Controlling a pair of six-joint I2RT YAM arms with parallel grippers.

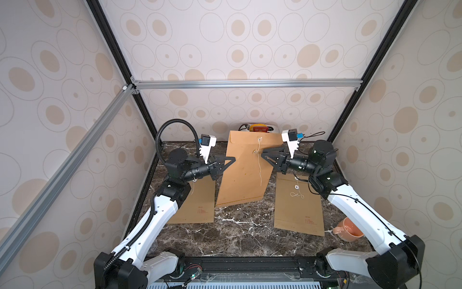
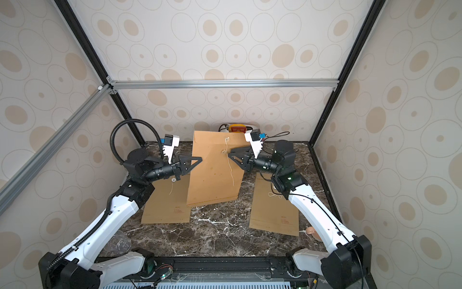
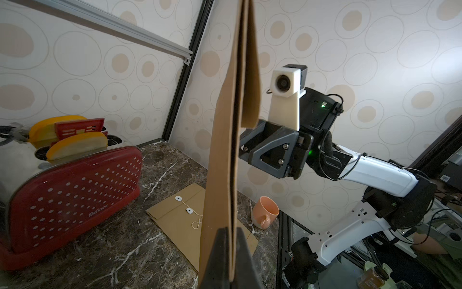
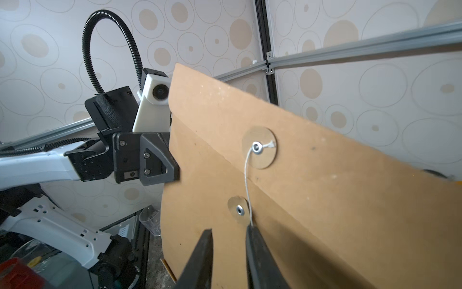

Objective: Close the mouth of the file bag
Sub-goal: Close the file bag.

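Observation:
A brown file bag point(image 1: 240, 175) point(image 2: 212, 175) is held upright over mid-table, its lower edge well above the marble top. My left gripper point(image 1: 234, 158) point(image 3: 231, 229) is shut on the bag's left edge point(image 3: 220, 150). The flap hangs folded over the front, a little off the body. A white string point(image 4: 246, 180) runs from the flap's button point(image 4: 258, 147) down past the lower button point(image 4: 239, 209). My right gripper point(image 1: 262, 153) point(image 4: 230, 229) is at that lower button, jaws apart. The string touches the tip of one finger point(image 4: 252, 240). I cannot tell whether it lies between the jaws.
Two more file bags lie flat, one at the left point(image 1: 197, 207) under my left arm and one at the right point(image 1: 297, 207). A pink cup point(image 1: 348, 229) sits front right. A red toaster point(image 3: 70, 187) stands at the back wall. A clear cup point(image 2: 121, 244) is front left.

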